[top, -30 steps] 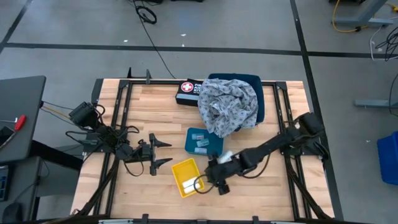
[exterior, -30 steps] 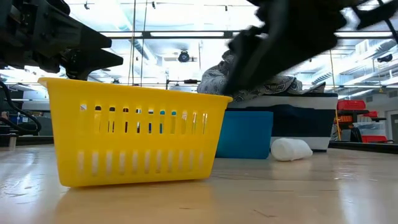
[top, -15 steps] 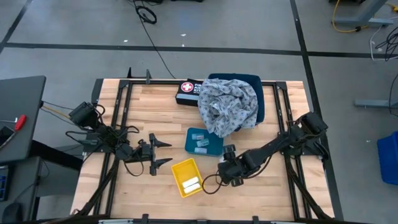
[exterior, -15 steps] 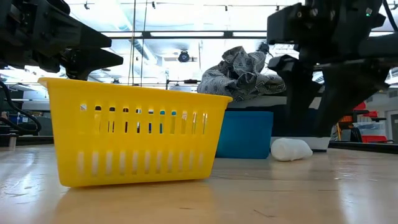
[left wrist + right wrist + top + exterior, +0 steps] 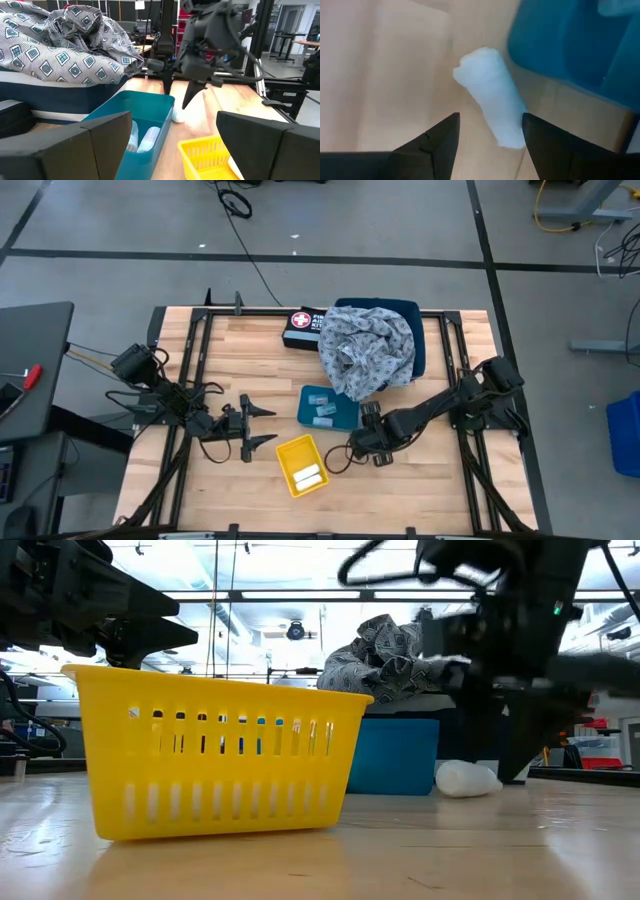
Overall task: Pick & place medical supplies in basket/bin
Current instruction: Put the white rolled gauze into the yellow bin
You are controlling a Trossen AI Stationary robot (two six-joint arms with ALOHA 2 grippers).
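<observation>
The right hand [image 5: 490,131], fingers spread, hovers over a white roll [image 5: 492,105] beside the teal bin [image 5: 328,406]. The left hand [image 5: 262,425] waits open above the counter [image 5: 250,360].

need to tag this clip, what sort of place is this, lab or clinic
Most likely a robotics lab or workshop, not a clinic. A wooden table in a black metal frame stands on a bare concrete floor marked with tape lines. Loose cables lie on it, and the low view shows an open hall with strip lights.

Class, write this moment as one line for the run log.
right hand: open, above white roll on table beside blue bin | left hand: open, waiting | yellow basket: holds two rolls
</observation>
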